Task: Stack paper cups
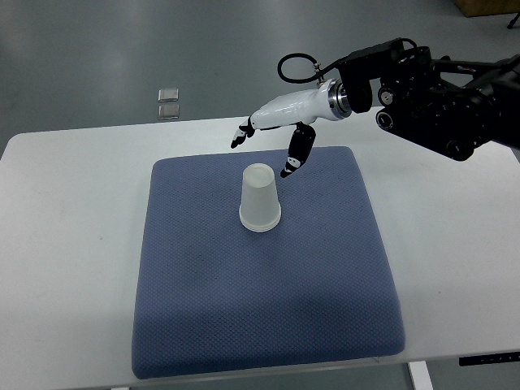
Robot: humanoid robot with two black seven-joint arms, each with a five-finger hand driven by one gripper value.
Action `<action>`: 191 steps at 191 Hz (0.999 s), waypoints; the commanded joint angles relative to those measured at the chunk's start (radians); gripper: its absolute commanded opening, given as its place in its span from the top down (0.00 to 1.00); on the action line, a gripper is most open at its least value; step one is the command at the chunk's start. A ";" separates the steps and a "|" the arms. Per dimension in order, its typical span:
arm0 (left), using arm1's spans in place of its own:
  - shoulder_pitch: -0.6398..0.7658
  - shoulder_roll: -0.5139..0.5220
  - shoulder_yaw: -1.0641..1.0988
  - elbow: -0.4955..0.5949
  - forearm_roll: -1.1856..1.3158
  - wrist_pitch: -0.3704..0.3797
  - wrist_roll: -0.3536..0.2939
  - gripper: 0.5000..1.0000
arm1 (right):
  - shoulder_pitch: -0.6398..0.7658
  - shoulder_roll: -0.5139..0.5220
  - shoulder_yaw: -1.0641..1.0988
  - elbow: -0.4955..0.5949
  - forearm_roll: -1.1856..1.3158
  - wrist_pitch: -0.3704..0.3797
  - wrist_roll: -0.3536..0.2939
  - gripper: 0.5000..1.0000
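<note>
Paper cup (260, 199) inverted, quilted pad (260, 301)

White table (73, 268) filling the lower field, its far edge running from 9 to 3 o'clock. Grey-green floor (122, 49) beyond, from 10 to 1 o'clock, evenly lit. Two small square floor plates (169, 102) at 11 o'clock. Brown box corner (487, 6) at 1 o'clock. Table leg (422, 378) at 5 o'clock.

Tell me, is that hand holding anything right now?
No. The right hand is open and holds nothing; it hovers behind the upside-down cup on the blue mat, not touching it.
</note>
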 commanded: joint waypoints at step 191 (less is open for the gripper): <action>0.000 0.000 0.000 0.000 0.000 0.000 0.000 0.00 | -0.435 0.092 0.486 -0.321 1.157 -0.210 0.002 0.19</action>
